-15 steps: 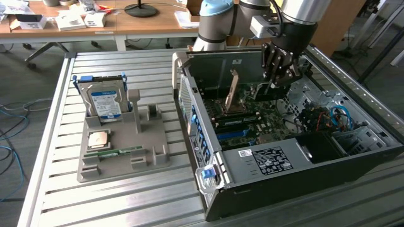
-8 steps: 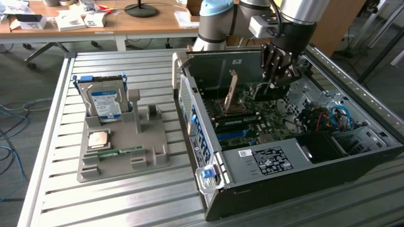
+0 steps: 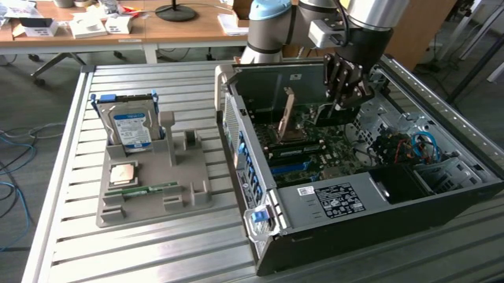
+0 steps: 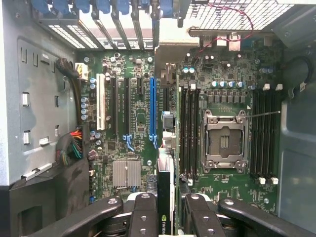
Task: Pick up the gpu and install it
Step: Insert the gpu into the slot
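We logged the gripper clamped on the gpu, card edge-on. We noted both over the motherboard.

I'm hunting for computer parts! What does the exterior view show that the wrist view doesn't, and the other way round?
Exterior view: a hard drive, a processor chip and a memory stick on a gray tray beside the computer case. Wrist view: a green logo on the edge of the gpu, a white slot and a finned heatsink on the motherboard. Both: the gripper shut on the gpu inside the case.
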Tool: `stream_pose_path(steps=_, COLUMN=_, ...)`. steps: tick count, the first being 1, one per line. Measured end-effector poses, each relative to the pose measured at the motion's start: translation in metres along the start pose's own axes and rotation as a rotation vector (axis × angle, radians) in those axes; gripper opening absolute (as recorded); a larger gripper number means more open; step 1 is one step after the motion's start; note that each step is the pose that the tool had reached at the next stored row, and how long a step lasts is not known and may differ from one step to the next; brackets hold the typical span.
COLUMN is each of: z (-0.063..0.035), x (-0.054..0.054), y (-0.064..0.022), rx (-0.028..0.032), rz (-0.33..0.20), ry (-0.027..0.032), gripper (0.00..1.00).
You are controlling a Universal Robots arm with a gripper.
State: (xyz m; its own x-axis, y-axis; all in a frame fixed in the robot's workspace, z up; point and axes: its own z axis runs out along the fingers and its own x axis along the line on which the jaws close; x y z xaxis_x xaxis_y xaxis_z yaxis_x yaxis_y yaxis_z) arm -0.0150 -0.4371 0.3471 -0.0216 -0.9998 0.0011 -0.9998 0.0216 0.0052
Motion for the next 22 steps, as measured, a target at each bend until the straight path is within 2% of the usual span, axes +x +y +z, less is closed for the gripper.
stream_pose_path(steps=22, z=0.0015, x=0.0001, y=0.0065, rx=0.0033, rz=0.0, ry=-0.0001, gripper=0.26)
